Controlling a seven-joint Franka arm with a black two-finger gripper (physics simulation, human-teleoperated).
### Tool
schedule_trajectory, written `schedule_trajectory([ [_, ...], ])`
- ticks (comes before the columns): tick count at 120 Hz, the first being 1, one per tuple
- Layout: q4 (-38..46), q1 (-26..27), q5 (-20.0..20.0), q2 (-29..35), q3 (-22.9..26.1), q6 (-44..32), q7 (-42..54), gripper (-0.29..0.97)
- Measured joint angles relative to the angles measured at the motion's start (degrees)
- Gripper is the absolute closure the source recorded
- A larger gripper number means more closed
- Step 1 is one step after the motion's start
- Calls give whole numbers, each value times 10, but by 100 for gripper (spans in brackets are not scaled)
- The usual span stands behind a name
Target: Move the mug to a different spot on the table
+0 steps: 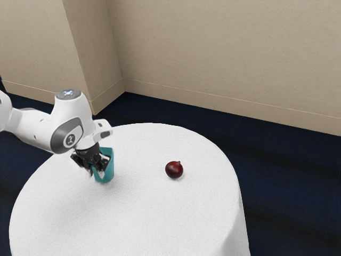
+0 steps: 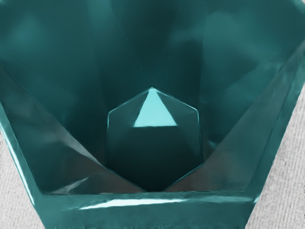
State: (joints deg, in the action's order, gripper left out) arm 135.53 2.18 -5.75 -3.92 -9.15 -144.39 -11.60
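A teal mug (image 1: 106,169) stands on the round white table (image 1: 160,224), near its edge at the exterior view's left. My black gripper (image 1: 97,166) comes down on the mug's rim from the left. One finger is inside the mug and one outside, shut on its near wall. The wrist view looks straight down into the mug (image 2: 152,143), onto its faceted teal inside and dark bottom. The mug's base looks to be at the tabletop and it leans only slightly.
A dark red round fruit (image 1: 174,169) lies near the table's middle, to the right of the mug. The white tablecloth (image 2: 290,191) shows beside the mug. Dark blue floor surrounds the table, with beige walls behind.
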Motion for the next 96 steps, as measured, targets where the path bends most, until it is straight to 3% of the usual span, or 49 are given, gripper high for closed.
schedule_trajectory([
  [53,5,11,-39,25,-12,-80,-22,74],
  [96,40,7,-29,19,-10,-204,-24,79],
])
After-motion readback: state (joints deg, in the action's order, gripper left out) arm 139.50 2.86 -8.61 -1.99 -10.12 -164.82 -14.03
